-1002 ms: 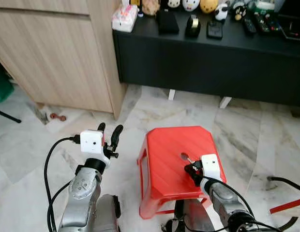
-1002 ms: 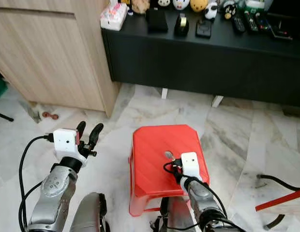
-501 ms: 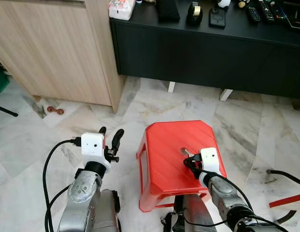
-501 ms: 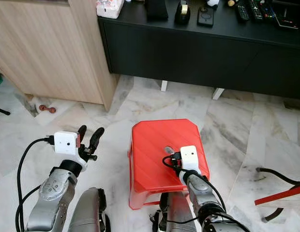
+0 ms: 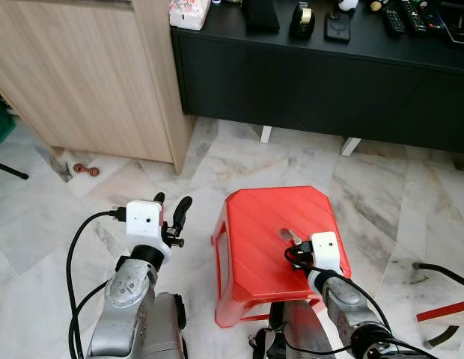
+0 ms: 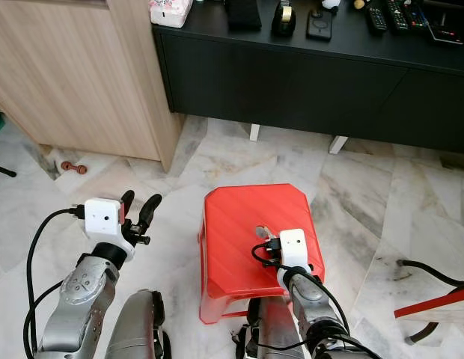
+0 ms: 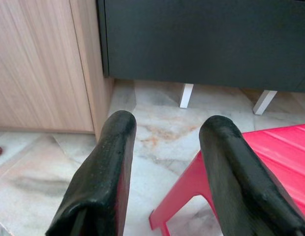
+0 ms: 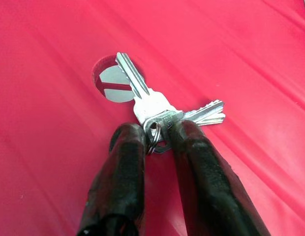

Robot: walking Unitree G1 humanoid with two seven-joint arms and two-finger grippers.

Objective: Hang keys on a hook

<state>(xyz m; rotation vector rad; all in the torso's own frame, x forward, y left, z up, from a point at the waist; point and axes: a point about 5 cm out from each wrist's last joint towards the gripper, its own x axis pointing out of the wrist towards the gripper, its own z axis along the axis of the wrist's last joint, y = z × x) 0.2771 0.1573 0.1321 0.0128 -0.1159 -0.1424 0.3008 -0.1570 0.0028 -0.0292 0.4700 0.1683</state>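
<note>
A small bunch of silver keys (image 8: 151, 104) on a ring lies on top of a red plastic stool (image 5: 254, 224), beside the round hole (image 8: 111, 85) in the seat. My right gripper (image 8: 156, 135) rests on the stool with its two black fingers pinched on the key ring. In the left eye view the keys (image 5: 290, 236) peek out just ahead of the right gripper (image 5: 295, 254). My left gripper (image 5: 170, 206) is open and holds nothing, raised over the marble floor to the left of the stool.
A long black low cabinet (image 5: 322, 82) with small items on top runs along the back. A light wooden cabinet (image 5: 82, 75) stands at the back left. A small red object (image 5: 85, 170) lies on the floor by it. Black cables (image 5: 441, 273) trail at the right.
The camera tipped down a little between the first earlier frame and the second. My right gripper has drawn back slightly toward me on the stool top. The left arm has held its place.
</note>
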